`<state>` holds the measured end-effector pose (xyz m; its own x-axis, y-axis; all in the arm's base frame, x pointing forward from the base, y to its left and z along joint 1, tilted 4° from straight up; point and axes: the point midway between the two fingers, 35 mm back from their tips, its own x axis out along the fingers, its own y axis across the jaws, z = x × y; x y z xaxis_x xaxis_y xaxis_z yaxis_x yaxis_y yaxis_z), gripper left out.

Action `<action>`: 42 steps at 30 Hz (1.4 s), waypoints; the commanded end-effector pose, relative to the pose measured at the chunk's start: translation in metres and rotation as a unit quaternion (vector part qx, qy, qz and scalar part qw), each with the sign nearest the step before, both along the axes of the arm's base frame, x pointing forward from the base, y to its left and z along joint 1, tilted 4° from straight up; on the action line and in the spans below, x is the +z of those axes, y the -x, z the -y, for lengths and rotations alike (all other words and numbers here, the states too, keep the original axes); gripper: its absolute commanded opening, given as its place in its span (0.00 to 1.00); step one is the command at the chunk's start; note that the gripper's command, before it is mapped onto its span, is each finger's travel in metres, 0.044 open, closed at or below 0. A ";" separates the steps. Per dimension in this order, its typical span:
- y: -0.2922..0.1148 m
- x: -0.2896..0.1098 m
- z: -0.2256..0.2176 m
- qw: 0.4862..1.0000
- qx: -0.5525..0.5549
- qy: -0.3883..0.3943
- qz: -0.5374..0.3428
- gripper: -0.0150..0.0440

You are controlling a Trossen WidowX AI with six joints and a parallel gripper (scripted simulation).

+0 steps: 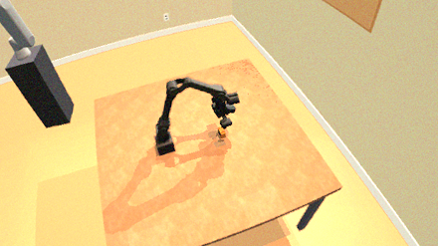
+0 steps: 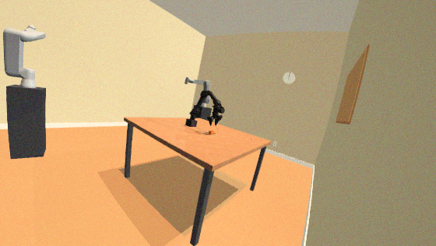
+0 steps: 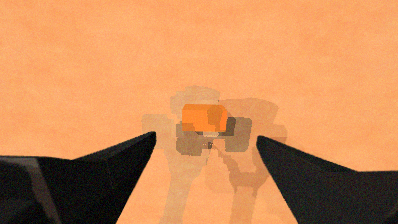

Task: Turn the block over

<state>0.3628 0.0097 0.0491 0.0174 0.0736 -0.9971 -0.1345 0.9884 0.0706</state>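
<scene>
Wooden table (image 2: 233,149) on dark legs stands near the room's beige corner walls. On it rests the orange block (image 3: 204,118), below the empty, wide-open gripper (image 3: 205,145).

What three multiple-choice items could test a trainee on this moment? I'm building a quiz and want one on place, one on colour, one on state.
1. Where is the block?
A. On the table, below the hand
B. On the floor
C. On the dark pedestal

2. What colour is the block?
A. Blue
B. Orange
C. Green

3. How is the hand?
A. Shut on the block
B. Shut on nothing
C. Open, holding nothing

Key: 1 A, the wrist view shows it lying on the table top beyond the fingers; 2 B, it shows bright orange; 3 C, the fingers stand wide apart with the block clear of them.
</scene>
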 end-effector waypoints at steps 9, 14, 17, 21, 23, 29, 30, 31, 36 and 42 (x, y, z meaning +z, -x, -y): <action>0.004 -0.043 -0.002 1.000 0.002 0.002 -0.013 1.00; 0.004 -0.044 -0.003 1.000 0.002 0.002 -0.013 1.00; 0.004 -0.049 -0.003 1.000 0.002 0.002 -0.013 1.00; 0.004 -0.055 -0.003 1.000 0.002 0.002 -0.013 1.00; 0.004 -0.058 -0.004 1.000 0.002 0.002 -0.013 1.00; 0.004 -0.068 -0.004 1.000 0.002 0.002 -0.013 1.00; 0.004 -0.070 -0.004 1.000 0.002 0.002 -0.013 1.00; 0.004 -0.072 -0.004 1.000 0.002 0.002 -0.013 1.00; 0.005 -0.076 -0.005 1.000 0.002 0.002 -0.013 0.96; 0.005 -0.076 -0.005 1.000 0.002 0.002 -0.013 0.72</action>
<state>0.3590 0.0147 -0.0248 -0.0072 0.0720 -0.9974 -0.1394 0.9876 0.0723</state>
